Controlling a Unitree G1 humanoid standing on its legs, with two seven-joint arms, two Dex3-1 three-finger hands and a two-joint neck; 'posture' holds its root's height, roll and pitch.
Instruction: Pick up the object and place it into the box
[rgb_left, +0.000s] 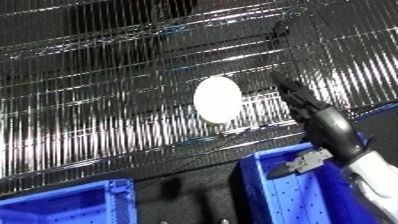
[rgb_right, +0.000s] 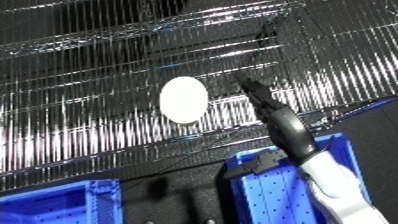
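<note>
A white oval object (rgb_left: 218, 99) lies on a wire shelf (rgb_left: 107, 115) of silver mesh, near the middle of both eye views. My right hand (rgb_left: 313, 112) reaches up from the lower right with its fingers straight and stands open, just to the right of the object and apart from it. Below it sits a blue bin (rgb_left: 282, 195) with a perforated floor. My left hand shows in no view.
A second blue bin (rgb_left: 67, 204) stands at the lower left. A dark gap (rgb_left: 191, 187) separates the two bins. A higher wire shelf (rgb_left: 160, 25) runs across the top, and wire mesh closes the right side.
</note>
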